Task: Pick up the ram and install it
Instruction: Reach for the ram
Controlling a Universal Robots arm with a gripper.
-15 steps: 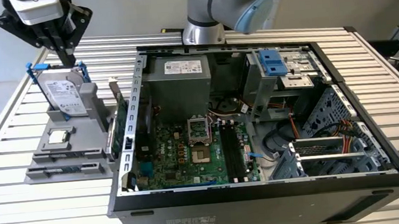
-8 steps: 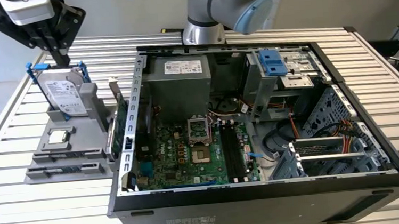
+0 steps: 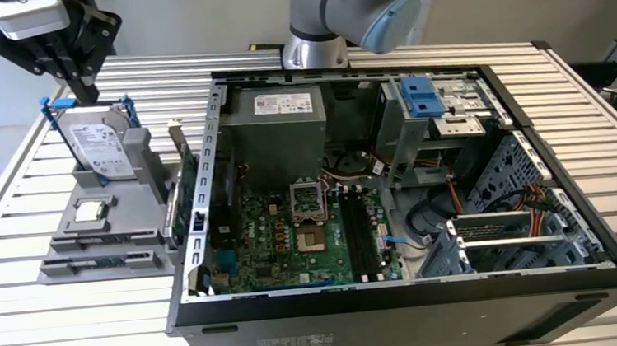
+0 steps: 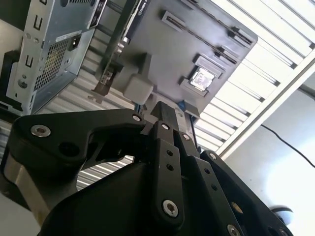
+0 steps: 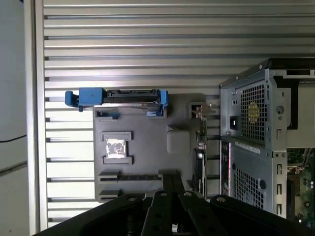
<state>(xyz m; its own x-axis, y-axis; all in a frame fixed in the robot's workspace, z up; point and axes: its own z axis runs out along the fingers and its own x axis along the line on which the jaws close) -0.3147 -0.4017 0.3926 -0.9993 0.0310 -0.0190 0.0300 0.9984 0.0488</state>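
The ram (image 3: 106, 261) is a slim dark stick lying in a slot along the front edge of the grey parts holder (image 3: 66, 242), on the exterior view's left beside the open computer case. It also appears as a dark strip (image 5: 132, 176) in the first wrist view. My gripper (image 3: 88, 93) hangs high over the holder's far end, just behind the upright hard drive (image 3: 102, 141), well apart from the ram. Both wrist views show its fingertips pressed together with nothing between them, gripper (image 4: 166, 112), gripper (image 5: 171, 178). The motherboard's black memory slots (image 3: 360, 235) lie inside the case.
The holder also carries a small silver CPU chip (image 3: 91, 211) and an upright green expansion card (image 3: 190, 190) right beside the case wall. The open case (image 3: 407, 297) holds the motherboard (image 3: 280, 237), power supply (image 3: 271, 122) and drive cage (image 3: 435, 105). A slatted metal table (image 3: 67, 324) lies underneath.
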